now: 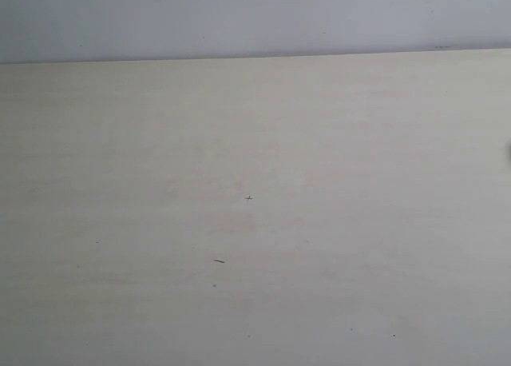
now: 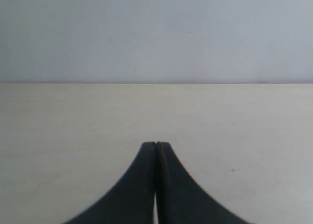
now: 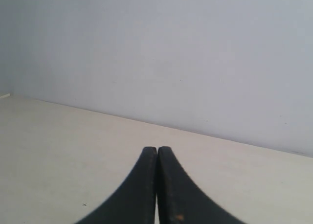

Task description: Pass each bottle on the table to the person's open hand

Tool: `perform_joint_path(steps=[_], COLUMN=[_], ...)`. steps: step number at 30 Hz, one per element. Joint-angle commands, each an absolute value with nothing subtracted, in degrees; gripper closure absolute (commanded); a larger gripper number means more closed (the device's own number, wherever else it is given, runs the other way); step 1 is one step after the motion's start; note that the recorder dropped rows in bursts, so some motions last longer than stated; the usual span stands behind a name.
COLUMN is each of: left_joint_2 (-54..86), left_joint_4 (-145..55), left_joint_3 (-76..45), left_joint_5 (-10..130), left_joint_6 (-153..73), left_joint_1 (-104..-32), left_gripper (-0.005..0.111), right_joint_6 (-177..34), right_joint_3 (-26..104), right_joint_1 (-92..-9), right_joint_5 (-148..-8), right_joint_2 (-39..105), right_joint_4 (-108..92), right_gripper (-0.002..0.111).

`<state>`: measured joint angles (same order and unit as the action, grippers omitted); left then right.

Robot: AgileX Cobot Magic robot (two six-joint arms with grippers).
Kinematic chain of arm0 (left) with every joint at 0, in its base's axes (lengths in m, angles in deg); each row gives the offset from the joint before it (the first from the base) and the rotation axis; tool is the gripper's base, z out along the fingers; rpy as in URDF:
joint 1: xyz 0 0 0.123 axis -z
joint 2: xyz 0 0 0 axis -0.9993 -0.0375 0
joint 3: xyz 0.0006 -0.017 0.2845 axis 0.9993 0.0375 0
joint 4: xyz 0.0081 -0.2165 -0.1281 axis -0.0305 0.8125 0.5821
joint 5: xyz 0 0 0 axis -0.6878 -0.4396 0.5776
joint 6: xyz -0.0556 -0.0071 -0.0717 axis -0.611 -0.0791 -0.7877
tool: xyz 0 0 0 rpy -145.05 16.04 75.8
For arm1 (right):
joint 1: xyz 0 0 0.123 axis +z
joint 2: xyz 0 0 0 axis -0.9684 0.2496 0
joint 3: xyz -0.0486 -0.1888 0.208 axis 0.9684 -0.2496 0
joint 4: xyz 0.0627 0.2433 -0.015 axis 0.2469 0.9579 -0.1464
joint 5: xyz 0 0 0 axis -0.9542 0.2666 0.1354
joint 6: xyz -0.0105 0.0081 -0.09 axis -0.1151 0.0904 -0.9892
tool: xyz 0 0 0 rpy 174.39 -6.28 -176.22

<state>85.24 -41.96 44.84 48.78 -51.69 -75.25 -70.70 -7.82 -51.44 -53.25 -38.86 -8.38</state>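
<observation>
Left jaws: pressed together tip to tip, nothing between them, held well above the worktop (image 2: 73, 126) and pointing along it towards a plain grey wall (image 2: 156, 33). Right jaws: likewise closed on nothing, pads flush, aimed across the same pale surface at the wall from an oblique angle.

Beyond both pairs the cream, faintly grained surface runs bare to its far edge, marked only by a few dark specks (image 1: 248, 197). Neither arm appears in the exterior view. A dark sliver (image 1: 509, 152) at that view's right border is too small to identify.

Task objects: none of the bottles appears in any of the three views, and the person's open hand is not seen either. Their positions therefore cannot be given; if present, they lie outside all three fields.

Step in hand, as a judgement: neither arm is engaged in a pick or a handover. Whether the task has yet to begin or has nothing left to pass across cannot be decided from this moment.

Next move, if a bottle is to be served: find it and the receiving palm first, then part the chosen jaws fully before the approach, since closed tips would only push a light plastic bottle over.
</observation>
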Motion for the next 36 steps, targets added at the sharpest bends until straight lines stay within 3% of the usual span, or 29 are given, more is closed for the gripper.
perform_joint_path(steps=[1, 19, 28, 36], left_joint_2=[85.6, 85.6, 85.6, 85.6], left_joint_4=[-41.5, -41.5, -41.5, -41.5], left_joint_3=[45.0, 45.0, 45.0, 45.0], left_joint_5=[48.9, 48.9, 48.9, 48.9], left_joint_6=[-51.8, -51.7, -51.7, -51.7], left_joint_1=[-75.4, -75.4, -75.4, -75.4], left_gripper=[0.107, 0.107, 0.107, 0.107], right_joint_6=[-70.7, -71.0, -70.0, -70.0], right_joint_3=[-8.1, -8.1, -12.5, -25.7], right_joint_1=[-51.2, -51.6, -69.0, -74.7], right_joint_5=[-54.0, -54.9, -65.5, -80.2], right_joint_2=[-39.1, -39.1, -39.1, -39.1], right_joint_4=[-8.3, -8.8, -8.8, -7.9], right_gripper=[0.108, 0.108, 0.108, 0.108])
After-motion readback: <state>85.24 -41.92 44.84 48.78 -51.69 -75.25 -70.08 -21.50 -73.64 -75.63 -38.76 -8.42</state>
